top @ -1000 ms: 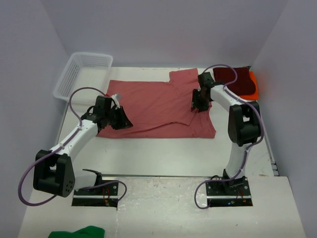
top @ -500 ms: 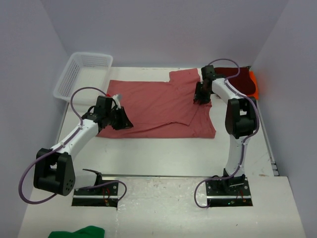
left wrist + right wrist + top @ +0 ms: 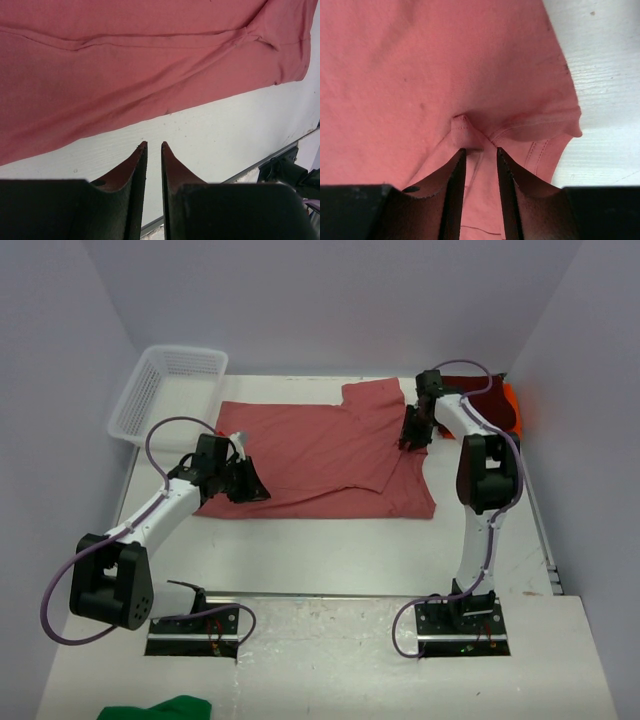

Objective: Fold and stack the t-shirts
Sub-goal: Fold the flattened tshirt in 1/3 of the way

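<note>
Since a second ago, the right gripper [image 3: 411, 436] has been travelling toward the far right corner of the rose t-shirt [image 3: 300, 455], ending closer to the folded pile there, while the left arm has barely been shifting.

That right gripper is closing over the rose fabric. In its wrist view the fingers [image 3: 454, 175] are standing only a narrow gap apart, and a small peak of cloth is bunching up at their tips, with creases running out from it toward the sleeve hem.

Opposite it, the left gripper [image 3: 250, 488] is hovering at the near left hem of the same shirt. Its wrist view shows the two fingers almost touching, a thin slit between them, holding nothing and hanging over bare white table [image 3: 330, 550] just off the hem.

The rose t-shirt is lying spread out across the middle of the table, with its right part doubled over. The dark maroon t-shirt [image 3: 495, 408] is sitting folded on the bright orange t-shirt [image 3: 514, 410] in the far right corner. A white mesh basket [image 3: 165, 390] is resting at the far left, right beside the rose t-shirt, and a green cloth [image 3: 165, 708] is lying at the near edge.
</note>
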Controlling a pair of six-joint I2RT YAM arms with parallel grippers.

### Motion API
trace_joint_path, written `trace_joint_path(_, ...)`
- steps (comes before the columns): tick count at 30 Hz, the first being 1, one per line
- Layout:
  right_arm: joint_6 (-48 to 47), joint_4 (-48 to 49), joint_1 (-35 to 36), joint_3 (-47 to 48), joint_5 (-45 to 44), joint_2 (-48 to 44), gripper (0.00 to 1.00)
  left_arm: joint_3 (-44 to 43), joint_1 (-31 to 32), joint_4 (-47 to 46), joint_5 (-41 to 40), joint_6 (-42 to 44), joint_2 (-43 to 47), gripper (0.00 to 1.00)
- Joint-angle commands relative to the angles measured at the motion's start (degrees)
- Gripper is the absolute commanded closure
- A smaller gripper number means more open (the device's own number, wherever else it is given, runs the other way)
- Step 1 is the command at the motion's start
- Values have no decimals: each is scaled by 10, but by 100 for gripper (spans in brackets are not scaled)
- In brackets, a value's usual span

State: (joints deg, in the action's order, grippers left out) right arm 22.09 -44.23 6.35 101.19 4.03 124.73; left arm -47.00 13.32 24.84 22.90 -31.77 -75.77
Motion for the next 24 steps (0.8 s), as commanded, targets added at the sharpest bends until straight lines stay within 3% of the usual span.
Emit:
trace_joint_path(1,-1,-17,2,22,19,3,68,-8,5,-16,19,15,10,82)
trace_joint_path(7,-2,-17,2,24,21,5,73,-8,5,-16,22,14,9,82)
trace_joint_path(9,-2,-13,2,24,21,5,80,-7,5,-16,22,14,10,82)
trace_joint_path(11,-4,-11,2,27,27,7,94,-5,5,-16,22,14,8,82)
trace_joint_path(14,-9,-7,2,31,38,9,99,-4,5,-16,23,14,8,82)
trace_joint_path(24,-15,2,7,28,46,-4,100,3,5,-20,29,14,8,82)
